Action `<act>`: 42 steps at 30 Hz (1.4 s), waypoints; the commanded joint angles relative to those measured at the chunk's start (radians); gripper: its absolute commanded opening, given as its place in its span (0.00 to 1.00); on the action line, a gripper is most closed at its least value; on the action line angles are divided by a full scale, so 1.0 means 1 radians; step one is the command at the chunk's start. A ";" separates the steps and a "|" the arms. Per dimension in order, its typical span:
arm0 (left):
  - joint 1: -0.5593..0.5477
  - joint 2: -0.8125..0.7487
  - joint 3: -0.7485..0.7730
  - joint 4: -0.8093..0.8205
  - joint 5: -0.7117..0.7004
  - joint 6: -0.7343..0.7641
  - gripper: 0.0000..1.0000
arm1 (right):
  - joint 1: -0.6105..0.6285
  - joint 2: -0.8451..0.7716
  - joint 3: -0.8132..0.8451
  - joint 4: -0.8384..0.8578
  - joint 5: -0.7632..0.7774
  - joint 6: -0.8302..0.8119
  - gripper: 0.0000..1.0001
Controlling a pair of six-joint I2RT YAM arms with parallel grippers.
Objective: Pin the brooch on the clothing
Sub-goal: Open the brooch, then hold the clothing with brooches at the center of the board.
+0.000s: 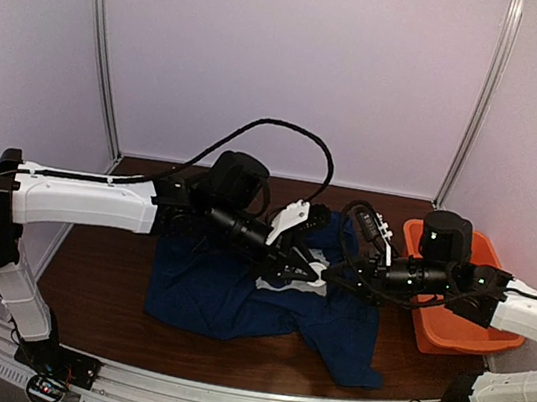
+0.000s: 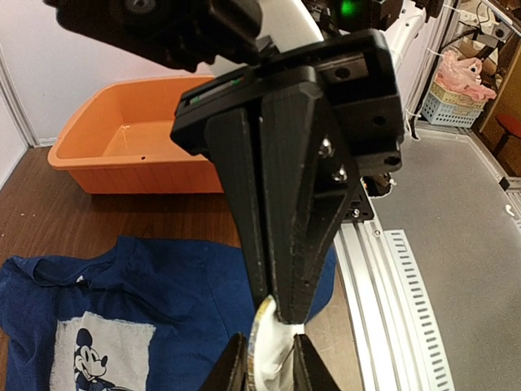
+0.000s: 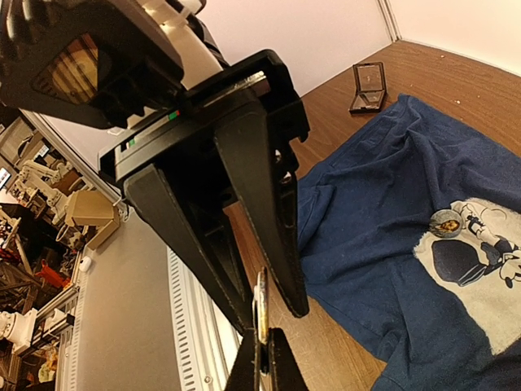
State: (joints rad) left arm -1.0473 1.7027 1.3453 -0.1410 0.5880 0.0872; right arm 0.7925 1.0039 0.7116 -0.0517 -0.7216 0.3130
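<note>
Aloft, right tool (image 2: 275,314) pinches disc (image 2: 262,350) above shirt (image 2: 179,285); left tool's (image 3: 273,316) closure unclear; tub (image 2: 138,175) beyond.

The short-sleeved T-shirt (image 2: 187,277) is navy with a white mouse print (image 2: 114,342); the plastic tub (image 2: 98,175) is orange, the round brooch (image 2: 262,346) silvery.

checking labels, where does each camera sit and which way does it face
top external: above, behind the robot, looking down at the T-shirt and orange tub; left arm, right arm show.
left wrist: on the left arm, facing right toward the tub; own fingertips low, right gripper ahead.
right wrist: on the right arm, facing left toward a black box; own fingertips low, left gripper ahead.
shared: both wrist views show the brooch and mouse print.
</note>
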 commanded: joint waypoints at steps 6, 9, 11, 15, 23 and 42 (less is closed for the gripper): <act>0.000 -0.028 -0.043 0.134 -0.076 -0.047 0.23 | 0.007 0.019 0.021 0.016 -0.042 -0.006 0.00; 0.000 -0.048 -0.056 0.133 -0.067 -0.047 0.43 | 0.007 0.017 0.027 -0.011 -0.020 -0.024 0.00; 0.002 -0.075 -0.077 0.175 -0.067 -0.052 0.59 | 0.004 0.011 0.028 -0.027 -0.004 -0.032 0.00; 0.020 -0.139 -0.131 0.213 -0.085 -0.074 0.76 | -0.009 -0.011 0.031 -0.063 0.038 -0.055 0.00; 0.065 -0.199 -0.213 0.223 -0.173 -0.116 0.98 | -0.026 -0.038 0.042 -0.139 0.217 -0.087 0.00; 0.089 -0.069 -0.252 0.341 -0.310 -0.295 0.98 | -0.061 -0.002 0.051 -0.227 0.674 0.004 0.00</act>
State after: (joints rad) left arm -0.9653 1.6131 1.1133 0.1162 0.2893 -0.1722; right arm 0.7341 1.0237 0.7540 -0.2485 -0.1917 0.2882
